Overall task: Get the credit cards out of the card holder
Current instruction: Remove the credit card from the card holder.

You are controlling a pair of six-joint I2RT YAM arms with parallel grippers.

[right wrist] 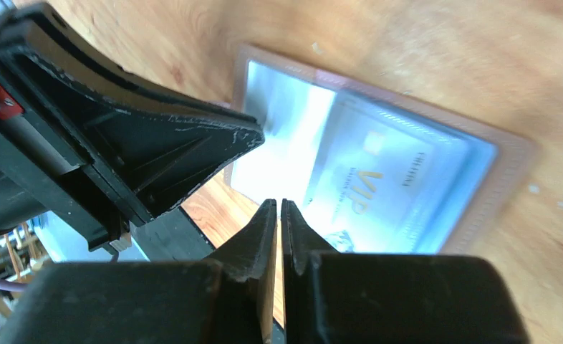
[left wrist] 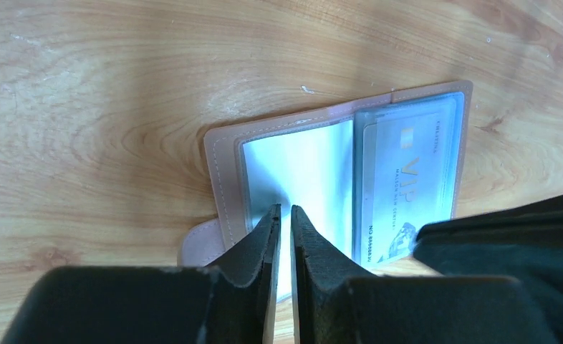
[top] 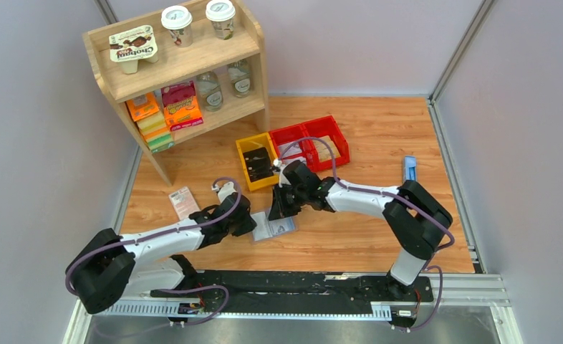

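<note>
Two hands (left wrist: 284,209) (right wrist: 278,203), one holder (left wrist: 225,172), one card (left wrist: 407,179)

Glossy plastic card holder (left wrist: 300,165), woodgrain table (left wrist: 85,107)

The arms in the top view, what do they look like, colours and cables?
The left arm and right arm have white links with bulky black joints. A purple cable loops along each. The jaws are black wedges, scuffed at the edges.
</note>
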